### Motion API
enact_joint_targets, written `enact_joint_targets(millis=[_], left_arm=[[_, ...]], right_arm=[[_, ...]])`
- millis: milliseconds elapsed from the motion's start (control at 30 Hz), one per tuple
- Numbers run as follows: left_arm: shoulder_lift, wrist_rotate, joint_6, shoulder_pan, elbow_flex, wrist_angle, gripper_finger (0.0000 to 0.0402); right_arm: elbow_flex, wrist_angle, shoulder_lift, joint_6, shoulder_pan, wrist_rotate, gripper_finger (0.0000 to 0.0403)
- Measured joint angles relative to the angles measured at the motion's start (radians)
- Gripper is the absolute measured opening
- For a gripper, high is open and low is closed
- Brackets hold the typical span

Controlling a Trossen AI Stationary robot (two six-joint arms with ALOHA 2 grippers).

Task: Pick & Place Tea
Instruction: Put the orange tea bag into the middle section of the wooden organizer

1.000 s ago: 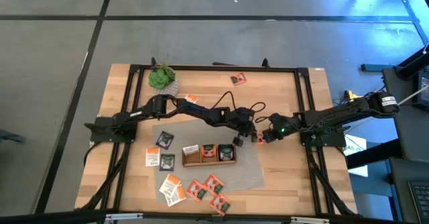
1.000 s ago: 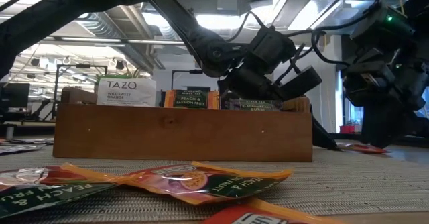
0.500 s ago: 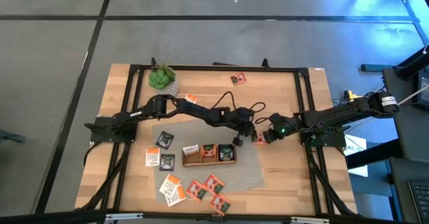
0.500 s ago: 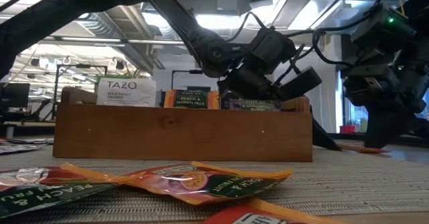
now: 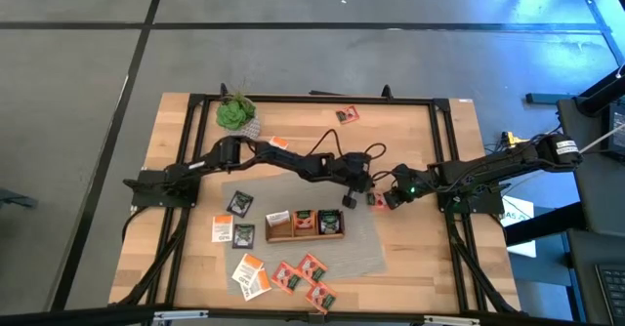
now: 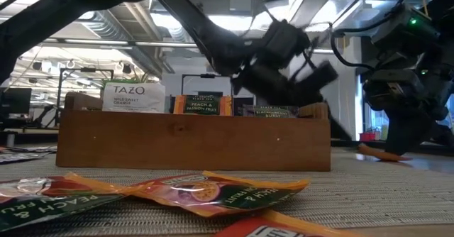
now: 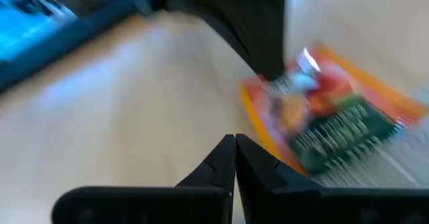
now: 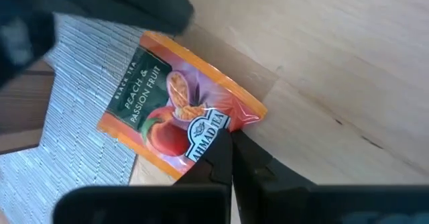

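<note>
A red-orange peach tea sachet [image 8: 171,110] lies at the grey mat's right edge [image 5: 372,199], half on the mat and half on bare wood. My right gripper [image 8: 231,147] is down on it and shut; it also shows in the low view [image 6: 403,139]. My left gripper [image 7: 234,147] is shut and empty. It hovers just left of that sachet [image 5: 349,199], past the far right corner of the wooden tray [image 5: 305,235]. In the tray's three compartments sachets stand upright: white-and-orange [image 6: 133,97], peach [image 6: 202,104] and dark [image 6: 267,111]. My right gripper pinches the peach sachet by its crumpled corner [image 8: 240,119], the one toward the table's right side. The fingers come down on it slanting from the right. The rest of the sachet lies flat on the mat and the wood [image 6: 379,152].
Loose sachets lie left of the tray [image 5: 237,221] and near the table's front edge: white-and-orange [image 5: 251,276] and red [image 5: 303,275]. One more sits at the far edge [image 5: 347,115]. A green plant [image 5: 234,111] stands at the far left corner. Both arms meet close together right of the tray.
My left gripper has pulled up and away from the peach sachet, toward the far edge; it is blurred with motion. My right gripper has closed on the peach sachet.
</note>
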Motion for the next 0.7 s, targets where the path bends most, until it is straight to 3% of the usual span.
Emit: enact_joint_targets(millis=[267, 467, 700], left_arm=[[-0.092, -0.006, -0.033, 0.000, 0.001, -0.013, 0.0010], [-0.266, 0.016, -0.169, 0.047, -0.018, -0.127, 0.0002], [-0.516, 0.018, -0.362, 0.115, -0.192, -0.133, 0.0004]], right_arm=[[-0.004, -0.026, -0.095, -0.072, 0.000, 0.060, 0.0002], [0.039, -0.063, -0.182, -0.185, 0.000, 0.201, 0.0002], [0.177, -0.267, -0.235, -0.352, 0.001, 0.425, 0.0001]])
